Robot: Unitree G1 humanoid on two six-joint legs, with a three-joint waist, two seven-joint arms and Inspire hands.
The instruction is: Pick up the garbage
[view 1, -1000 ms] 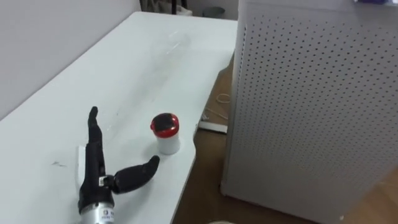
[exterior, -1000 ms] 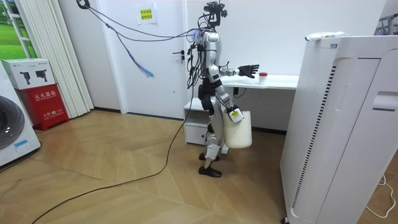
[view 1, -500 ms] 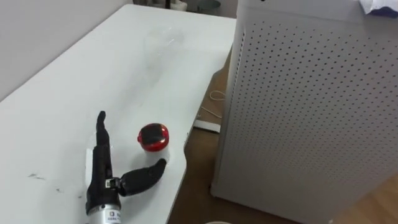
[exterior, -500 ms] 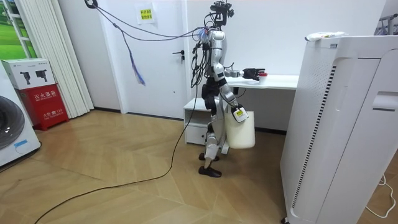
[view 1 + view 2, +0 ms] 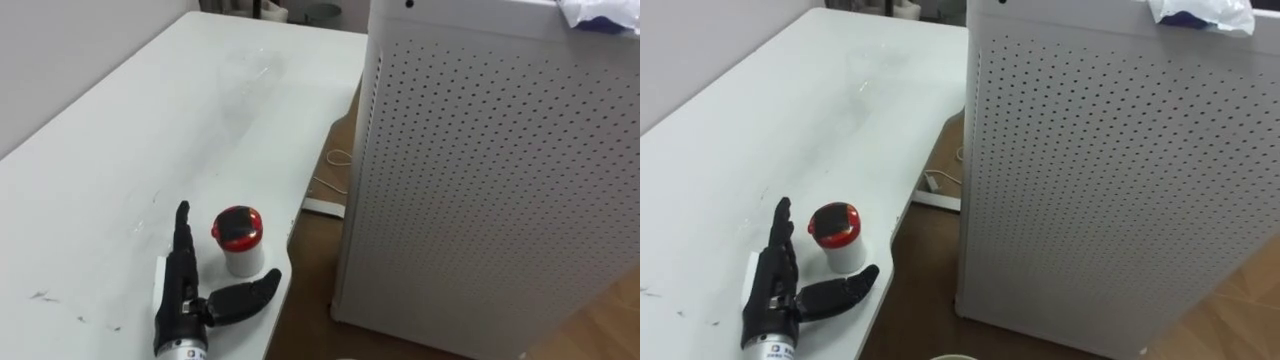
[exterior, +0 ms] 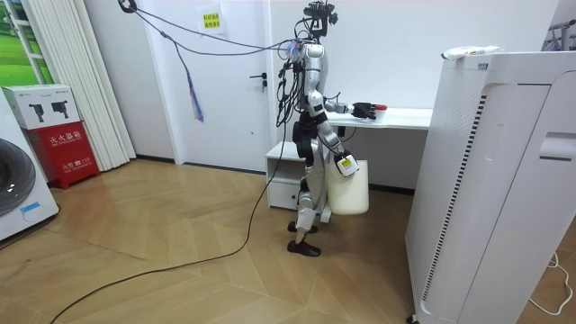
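Observation:
A small white cup with a red lid (image 5: 238, 240) stands upright near the right edge of the white table (image 5: 150, 130). My left hand (image 5: 185, 290) lies open on the table just left of it, fingers straight alongside the cup and the thumb spread below it, close to the cup. In the room view the cup (image 6: 381, 109) sits just past the left hand (image 6: 364, 109). I stand at the table's end. My right hand (image 6: 341, 165) hangs at my side with a white bucket (image 6: 347, 187) hanging from it.
A tall white perforated cabinet (image 5: 490, 170) stands close to the table's right edge, with a crumpled white and blue bag (image 5: 1200, 14) on top. In the narrow floor gap between them lie a power strip (image 5: 322, 207) and a thin cable (image 5: 340, 158).
The view has shifted. My left hand has slid forward, so the cup now sits between its fingers and thumb.

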